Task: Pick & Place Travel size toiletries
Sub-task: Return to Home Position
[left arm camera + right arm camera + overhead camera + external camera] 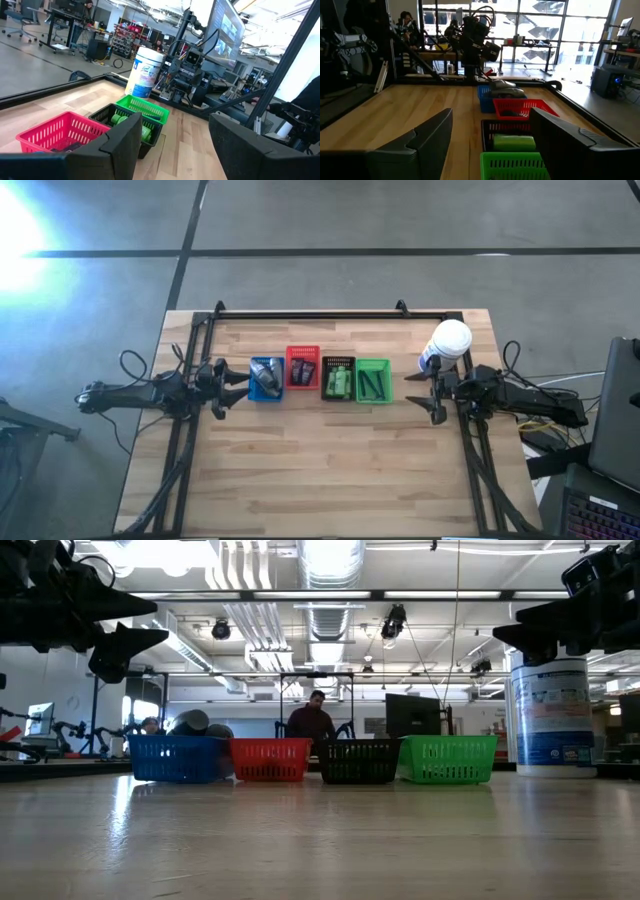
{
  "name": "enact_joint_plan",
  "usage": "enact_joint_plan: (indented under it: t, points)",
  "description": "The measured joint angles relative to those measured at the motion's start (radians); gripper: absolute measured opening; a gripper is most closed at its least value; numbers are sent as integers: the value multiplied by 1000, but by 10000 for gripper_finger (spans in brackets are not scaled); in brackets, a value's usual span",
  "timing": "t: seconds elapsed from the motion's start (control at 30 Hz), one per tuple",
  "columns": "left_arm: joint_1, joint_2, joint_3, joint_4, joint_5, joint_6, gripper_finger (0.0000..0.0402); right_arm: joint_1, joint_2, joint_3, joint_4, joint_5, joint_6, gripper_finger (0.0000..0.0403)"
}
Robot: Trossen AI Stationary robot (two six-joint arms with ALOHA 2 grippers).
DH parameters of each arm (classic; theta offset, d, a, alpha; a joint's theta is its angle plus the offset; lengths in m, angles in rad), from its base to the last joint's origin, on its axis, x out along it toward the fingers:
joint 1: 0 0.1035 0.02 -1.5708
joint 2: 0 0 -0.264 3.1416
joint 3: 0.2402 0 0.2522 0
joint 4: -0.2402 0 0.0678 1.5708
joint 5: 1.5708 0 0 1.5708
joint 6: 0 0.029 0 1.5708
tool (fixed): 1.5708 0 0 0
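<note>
Four small baskets stand in a row on the table: blue [265, 379] with grey tubes [506, 87], red [303, 368] with dark maroon packets, black [338, 378] with bright green packets [514, 142], green [373, 380] with thin black sticks. My left gripper [238, 388] hovers open just left of the blue basket, above the table. My right gripper [425, 393] hovers open to the right of the green basket. Neither holds anything.
A big white round container with a blue label [446, 344] stands on the table near my right arm. The near half of the wooden table [330, 470] is bare wood. A metal frame rail [310, 312] runs along the far edge. People sit in the room beyond [312, 720].
</note>
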Motion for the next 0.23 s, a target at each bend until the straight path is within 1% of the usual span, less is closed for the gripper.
enact_joint_plan:
  t: [0.23]
  points:
    - [0, 0, 0, 0, 0, 0, 236, 0, 0, 0, 0, 0, 0, 278]
